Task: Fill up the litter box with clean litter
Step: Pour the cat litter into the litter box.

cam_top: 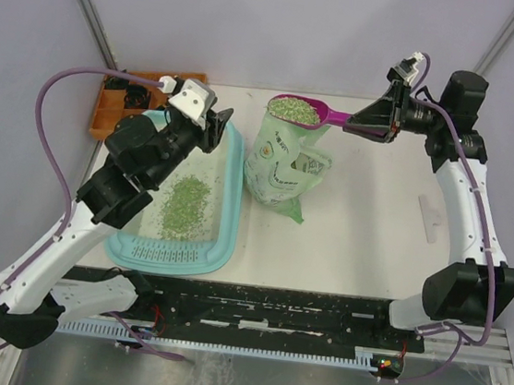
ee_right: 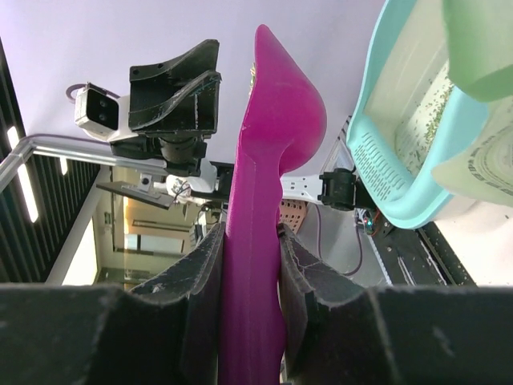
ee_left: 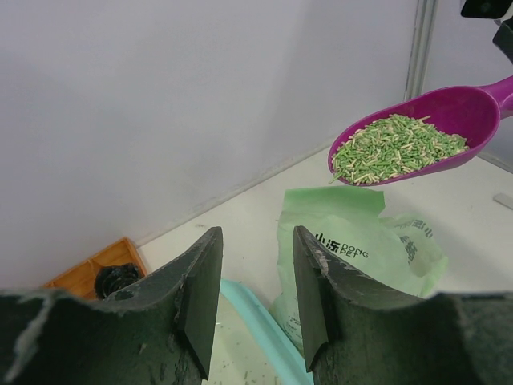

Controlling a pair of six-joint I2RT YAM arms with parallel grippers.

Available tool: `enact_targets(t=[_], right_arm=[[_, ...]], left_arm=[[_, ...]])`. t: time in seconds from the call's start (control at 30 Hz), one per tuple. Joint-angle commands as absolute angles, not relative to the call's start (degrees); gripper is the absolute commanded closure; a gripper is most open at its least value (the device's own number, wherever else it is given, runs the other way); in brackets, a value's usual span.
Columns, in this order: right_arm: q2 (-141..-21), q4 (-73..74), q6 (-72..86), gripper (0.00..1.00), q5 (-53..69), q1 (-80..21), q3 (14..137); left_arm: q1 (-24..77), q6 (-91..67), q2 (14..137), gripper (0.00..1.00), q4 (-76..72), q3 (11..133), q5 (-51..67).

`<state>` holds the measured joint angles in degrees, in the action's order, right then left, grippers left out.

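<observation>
The clean litter [cam_top: 293,109], small loose green pellets like coarse crumbs, sits heaped in the bowl of a magenta plastic scoop [cam_top: 329,117]. A thinner patch of it lies scattered on the floor of the litter box [cam_top: 234,204]. This is a large light-teal plastic tray with rounded corners that rests near the table's [cam_top: 363,242] left edge, its perforated grate end toward the near edge.

The pellets look light and free-running. They cannot be pinched, so they travel only in the scoop, which has to stay level or they will probably roll over its lip. The scoop looks stiff and smooth. Its load sits far from the handle, so a hold near the handle end must be firm or the scoop may twist.

The right gripper [ee_right: 252,249] is clamped on that handle and holds the bowl above the mouth of a pale green printed bag [cam_top: 282,172]. The bag stands just right of the box, near the middle of the table.

The left gripper [ee_left: 256,249] hangs over the box's far end with its jaws partly apart and nothing between them. An orange compartment tray [cam_top: 119,102] lies at the far left corner.
</observation>
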<state>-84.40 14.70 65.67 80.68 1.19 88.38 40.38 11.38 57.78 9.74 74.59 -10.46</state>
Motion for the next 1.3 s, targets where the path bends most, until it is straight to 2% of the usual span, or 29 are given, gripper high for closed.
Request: enact_targets(t=[0.0,0.37,0.67,0.93,1.27], right_arm=[[-85.27,10.55,67.73,0.98,79.71,-1.32,92.59],[-87.83,9.89,67.54,0.98,77.97,-7.17,95.08],[-91.18,8.93,67.59,0.98,76.39,-13.51,97.49],[-95.97,8.8,66.87,0.98,75.73,-20.37,100.25],[-104.12,12.71,62.3,0.98,73.63,-30.53,107.17]], left_arm=[[40.57,10.1,55.45,0.52,8.08,74.12,-12.14],[40.64,9.69,52.86,0.51,6.45,72.11,-23.73],[40.58,10.58,51.63,0.5,5.43,71.81,-27.65],[40.61,11.89,48.43,0.51,0.29,70.13,-36.29],[40.58,13.07,45.23,0.51,-1.43,67.95,-39.98]])
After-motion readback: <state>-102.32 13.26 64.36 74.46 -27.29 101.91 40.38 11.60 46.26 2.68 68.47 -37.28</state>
